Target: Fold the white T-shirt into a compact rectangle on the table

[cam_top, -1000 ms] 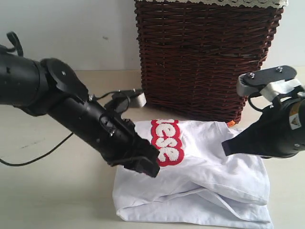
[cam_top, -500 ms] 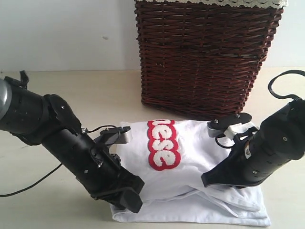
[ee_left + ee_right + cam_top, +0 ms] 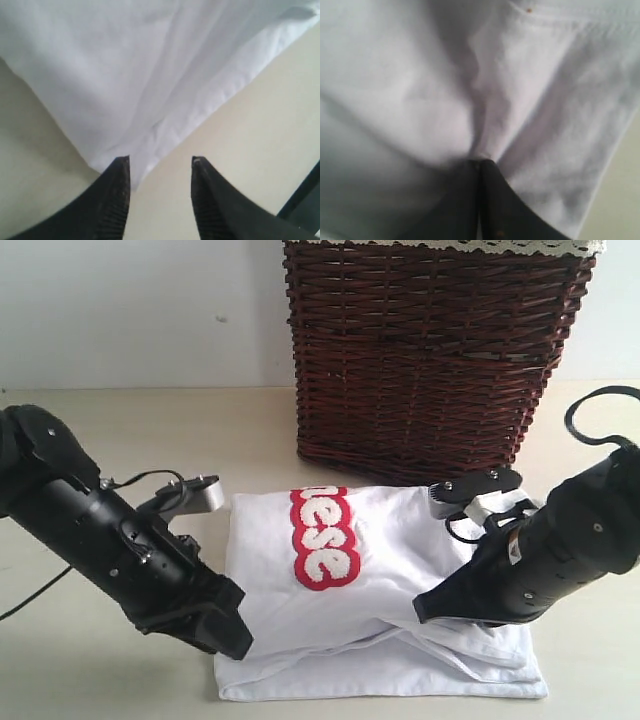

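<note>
Shirt (image 3: 400, 560): folded, lying on table (image 3: 200, 440), red letters up, in front of basket (image 3: 430, 360).
Left gripper (image 3: 160, 164): fingers apart, at shirt corner.
Right gripper (image 3: 479, 165): fingers together, pinching shirt fold.

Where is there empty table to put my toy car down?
Bare table lies left of the wicker basket, between the wall and the left gripper. It is crowded in front: the white T-shirt with the right gripper on it.

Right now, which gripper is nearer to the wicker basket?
Right. The right gripper, shut on a fold of the white T-shirt, is in front of the wicker basket. The left gripper is open at the shirt's front corner, farther out and off to the basket's side.
</note>
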Controlling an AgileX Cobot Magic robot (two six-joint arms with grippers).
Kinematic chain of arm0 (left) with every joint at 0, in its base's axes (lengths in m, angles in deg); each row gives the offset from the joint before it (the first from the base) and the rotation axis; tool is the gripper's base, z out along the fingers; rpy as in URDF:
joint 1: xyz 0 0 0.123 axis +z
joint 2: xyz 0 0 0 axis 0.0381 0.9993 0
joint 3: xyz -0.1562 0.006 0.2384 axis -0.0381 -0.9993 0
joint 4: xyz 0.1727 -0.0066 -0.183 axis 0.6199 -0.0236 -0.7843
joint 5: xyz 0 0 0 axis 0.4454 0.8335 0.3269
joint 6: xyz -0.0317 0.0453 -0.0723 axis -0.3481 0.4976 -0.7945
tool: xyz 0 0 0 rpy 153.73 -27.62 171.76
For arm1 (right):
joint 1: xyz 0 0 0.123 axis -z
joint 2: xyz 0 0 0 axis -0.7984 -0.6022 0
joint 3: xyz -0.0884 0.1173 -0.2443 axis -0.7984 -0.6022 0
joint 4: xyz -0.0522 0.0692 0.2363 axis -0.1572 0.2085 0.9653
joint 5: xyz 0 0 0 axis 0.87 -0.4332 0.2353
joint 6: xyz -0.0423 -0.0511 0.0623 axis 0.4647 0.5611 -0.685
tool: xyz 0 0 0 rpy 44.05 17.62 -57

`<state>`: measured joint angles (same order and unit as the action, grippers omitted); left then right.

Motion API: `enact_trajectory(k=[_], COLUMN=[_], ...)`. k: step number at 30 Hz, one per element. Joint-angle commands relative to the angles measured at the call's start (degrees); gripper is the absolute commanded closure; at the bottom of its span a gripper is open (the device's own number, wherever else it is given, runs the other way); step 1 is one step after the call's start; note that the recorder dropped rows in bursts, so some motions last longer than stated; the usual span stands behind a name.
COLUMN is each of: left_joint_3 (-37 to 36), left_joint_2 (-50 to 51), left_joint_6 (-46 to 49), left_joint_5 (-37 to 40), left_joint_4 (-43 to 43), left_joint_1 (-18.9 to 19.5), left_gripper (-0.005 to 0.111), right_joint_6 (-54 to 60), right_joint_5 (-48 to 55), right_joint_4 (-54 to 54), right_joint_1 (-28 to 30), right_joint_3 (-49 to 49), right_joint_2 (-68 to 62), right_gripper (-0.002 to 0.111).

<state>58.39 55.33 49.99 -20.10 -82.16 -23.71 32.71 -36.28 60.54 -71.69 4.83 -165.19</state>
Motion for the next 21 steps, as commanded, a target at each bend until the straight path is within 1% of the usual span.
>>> enact_trajectory(k=[1,4,6,10,14,18,21], left_joint_3=[-0.4,-2.8,-5.5,-12.8,-20.9,-27.8,-31.1], left_joint_2=[-7.5,-13.8,-18.1,-28.3,-39.6,-51.8,-59.8], left_joint_6=[-0.5,-0.8,-0.8,-0.8,-0.8,-1.0,-1.0], left_joint_5=[2.3,0.3,-3.2,-11.3,-17.1,-17.8,-17.8], left_joint_4=[0.0,-0.1,-0.3,-0.9,-1.7,-2.8,-2.8], left_joint_1=[0.1,0.1,0.1,0.1,0.1,0.1,0.1], left_gripper=[0.066,0.067,0.072,0.089,0.106,0.107,0.107], right_joint_6=[0.5,0.5,0.5,0.8,1.7,1.9,1.9], right_joint_5=[5.0,8.0,9.9,15.8,17.9,19.6,21.6], right_joint_4=[0.3,0.3,0.3,0.3,0.3,0.3,0.3], right_joint_1=[0.1,0.1,0.1,0.1,0.1,0.1,0.1], right_joint_3=[-0.4,-0.6,-0.6,-1.0,-3.8,-7.1,-8.8], right_joint_2=[9.9,17.3,21.6,30.2,39.4,50.0,57.1], right_gripper=[0.106,0.106,0.106,0.106,0.106,0.106,0.106])
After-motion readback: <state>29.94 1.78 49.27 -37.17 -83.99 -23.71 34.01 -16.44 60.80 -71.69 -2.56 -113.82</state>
